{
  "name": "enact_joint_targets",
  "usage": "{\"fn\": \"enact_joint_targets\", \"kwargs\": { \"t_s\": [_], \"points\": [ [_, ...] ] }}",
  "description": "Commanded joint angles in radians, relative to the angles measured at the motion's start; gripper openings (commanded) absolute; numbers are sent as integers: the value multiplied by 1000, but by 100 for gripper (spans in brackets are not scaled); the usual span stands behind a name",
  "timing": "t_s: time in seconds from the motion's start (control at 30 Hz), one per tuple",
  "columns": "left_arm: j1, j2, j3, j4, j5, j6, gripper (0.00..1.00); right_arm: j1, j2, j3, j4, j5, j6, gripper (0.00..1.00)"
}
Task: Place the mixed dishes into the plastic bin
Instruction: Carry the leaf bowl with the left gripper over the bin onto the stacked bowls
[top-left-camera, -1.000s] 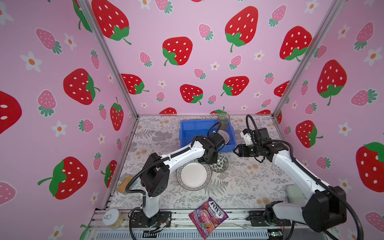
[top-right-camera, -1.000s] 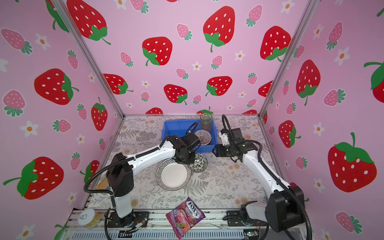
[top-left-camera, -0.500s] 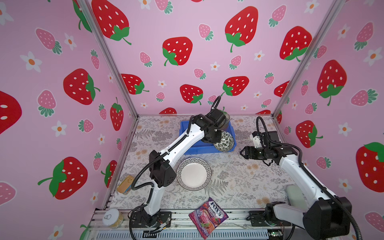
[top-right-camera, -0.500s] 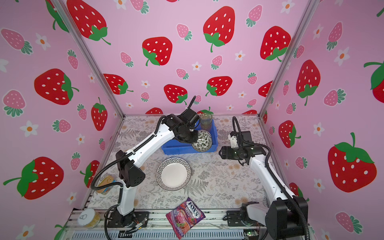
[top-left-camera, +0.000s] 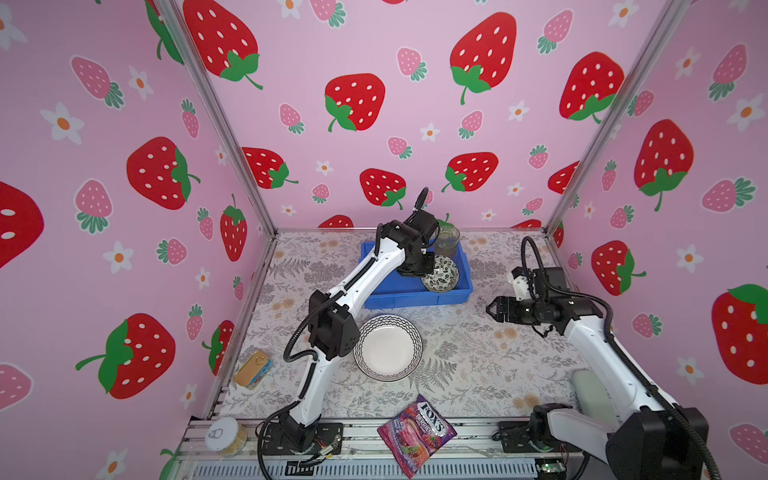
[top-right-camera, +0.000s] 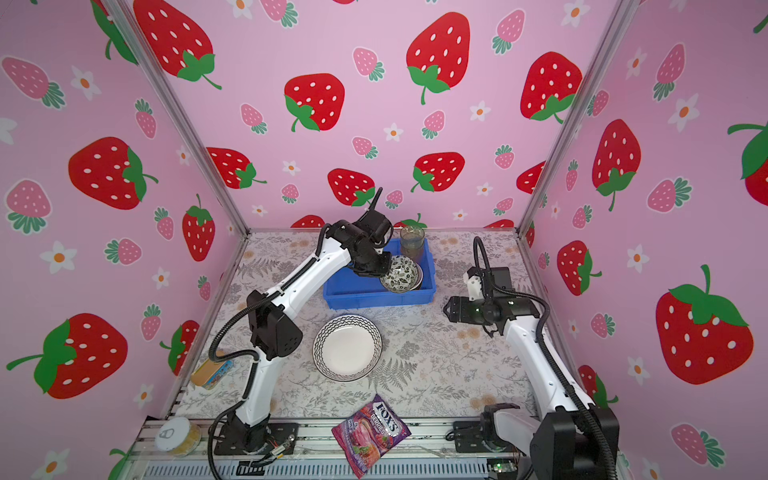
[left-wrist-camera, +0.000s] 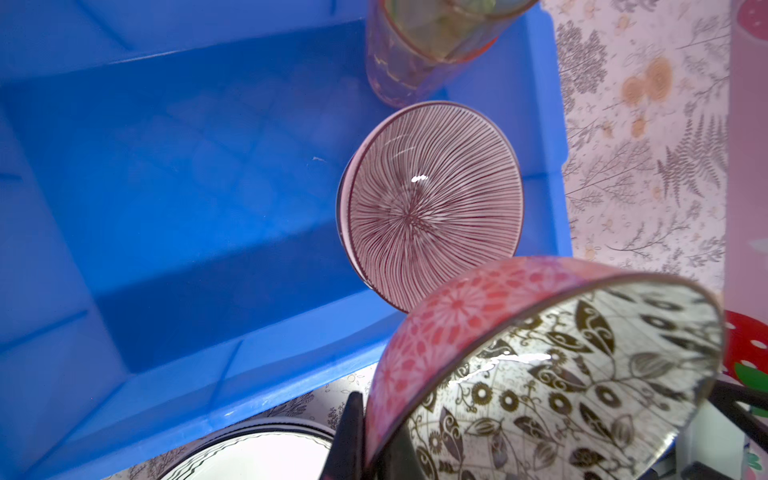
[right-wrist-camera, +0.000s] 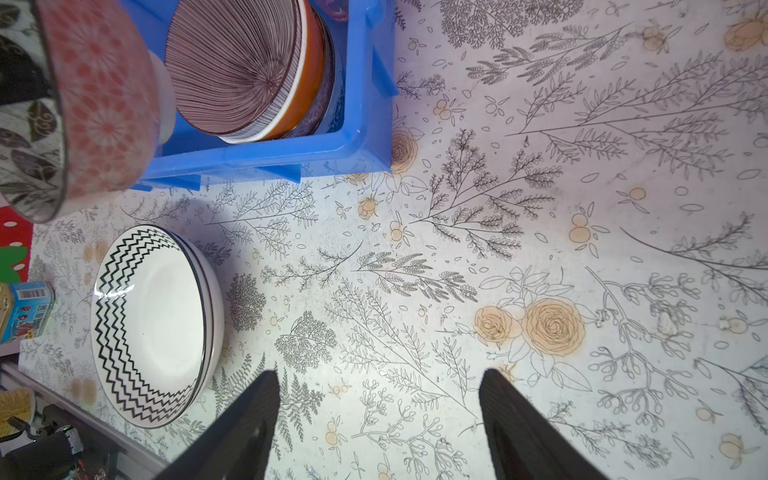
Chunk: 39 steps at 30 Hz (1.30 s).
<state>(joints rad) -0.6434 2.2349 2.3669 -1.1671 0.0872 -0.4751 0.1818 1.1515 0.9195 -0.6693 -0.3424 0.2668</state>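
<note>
**Glazed bowl (top-left-camera: 440, 279) tilted over plastic bin (top-left-camera: 415, 300)**

A round plate (top-left-camera: 387, 347), white with black zigzag rim, is laid flat on the floral worktop (top-left-camera: 478, 361) before the blue plastic bin. Over its right end the glazed bowl, pink-flowered outside, black-leaved inside, is clamped at the rim by the left pincer (top-left-camera: 424, 269), mouth tipped frontward. A fine-striped bowl (left-wrist-camera: 432, 208) and tinted glass (top-left-camera: 447, 243) are seen inside. The right pincer (right-wrist-camera: 380, 374) is spread apart.

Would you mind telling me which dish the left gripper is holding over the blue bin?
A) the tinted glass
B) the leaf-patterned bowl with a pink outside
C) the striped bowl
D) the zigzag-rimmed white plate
B: the left gripper is shut on the rim of the leaf-patterned bowl, tilted above the blue bin; the zigzag-rimmed plate lies on the table.
</note>
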Motion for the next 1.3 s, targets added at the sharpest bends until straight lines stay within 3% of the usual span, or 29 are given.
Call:
{"fn": "enact_joint_targets", "kwargs": {
  "t_s": [0.0, 1.27],
  "points": [
    [13, 19, 54, 57, 44, 2, 0, -12, -23, -17, -36, -7, -20, 79],
    [51, 158, 107, 161, 126, 16, 0, -31, -6, -24, -35, -7, -21, 78]
  ]
}}
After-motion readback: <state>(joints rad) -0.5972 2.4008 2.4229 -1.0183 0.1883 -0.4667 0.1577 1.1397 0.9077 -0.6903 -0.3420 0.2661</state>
